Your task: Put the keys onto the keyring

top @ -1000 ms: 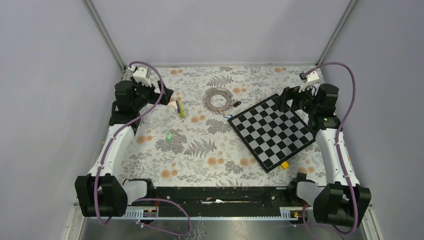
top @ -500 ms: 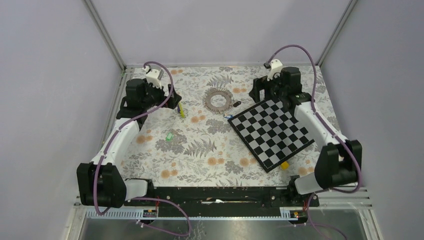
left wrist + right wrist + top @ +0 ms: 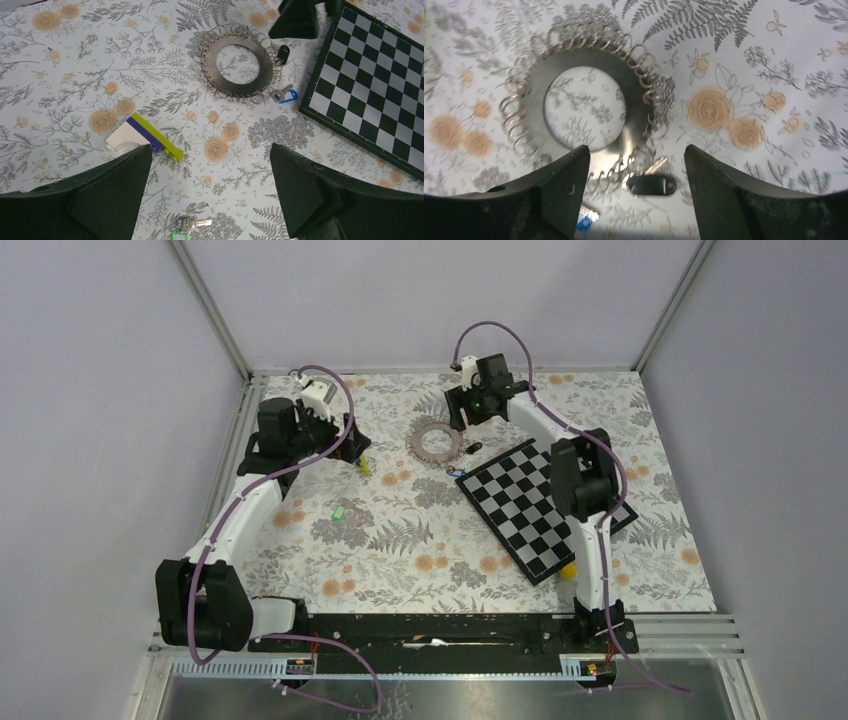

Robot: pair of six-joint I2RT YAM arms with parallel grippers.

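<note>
Right gripper (image 3: 635,155) spread wide, empty, above keyring (image 3: 638,112), coiled flat at far centre. Black key (image 3: 651,184) and blue key (image 3: 286,94) just beside its right side; green key (image 3: 181,227) well apart, near-left. Left gripper (image 3: 210,155) spread, empty.

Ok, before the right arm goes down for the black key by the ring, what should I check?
1. Right gripper open: ok, jaws spread wide, nothing held.
2. Black key lined up: ok, it lies flat between the jaws in the right wrist view.
3. Black key free of the keyring: cannot tell, its blade reaches the coils at the rim.
4. Left gripper out of the way: ok, open, empty, off to the side of the ring.
5. Other keys accounted for: ok, blue key lies between keyring and checkerboard, green key loose on the cloth.
</note>
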